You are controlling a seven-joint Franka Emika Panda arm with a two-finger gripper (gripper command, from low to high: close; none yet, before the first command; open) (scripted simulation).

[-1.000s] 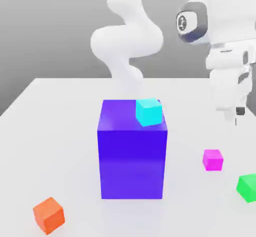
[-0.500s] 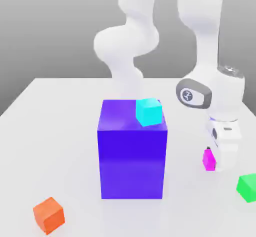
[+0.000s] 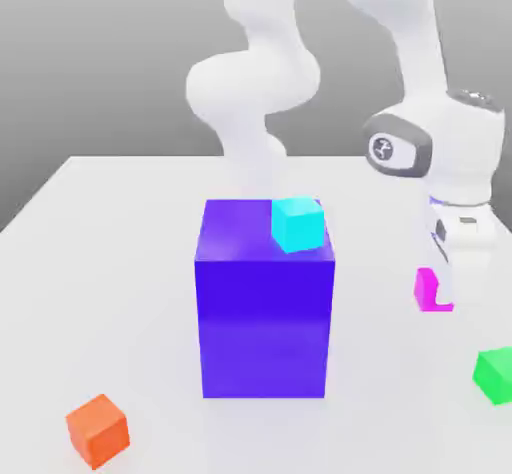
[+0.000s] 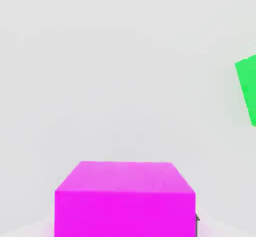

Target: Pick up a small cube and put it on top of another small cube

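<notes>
Half a second ago the small magenta cube (image 3: 430, 290) sat on the white tabletop (image 3: 100, 262) with the hand low beside it; now that cube is higher in the exterior view and tucked against the white gripper (image 3: 447, 297), and the arm's wrist has risen with it. A second ago the hand hung well above the cube, which lay alone on the surface. The other blocks have not shifted.

From the exterior view the magenta cube is partly hidden behind the hand, and whether the fingers are clenched on it I cannot tell; the hand view has the cube (image 4: 124, 198) close to the camera, with pale table beyond it.

Room: the tall blue-violet block (image 3: 264, 302) stands mid-table, at nine o'clock from the gripper, with a clear gap of bare table between them. The small green cube (image 3: 495, 374) lies at about five o'clock from the gripper, near it and cut by the exterior view's right edge; in the hand view it (image 4: 247, 88) is well apart from the magenta one. The small orange cube (image 3: 98, 429) sits at about seven o'clock from the blue-violet block, near the front edge.

Count: four small cubes, one each of magenta, green, orange and cyan, plus one large block. The small cyan cube (image 3: 298, 224) rests on the large block's top, at its near corner toward the exterior view's right
</notes>
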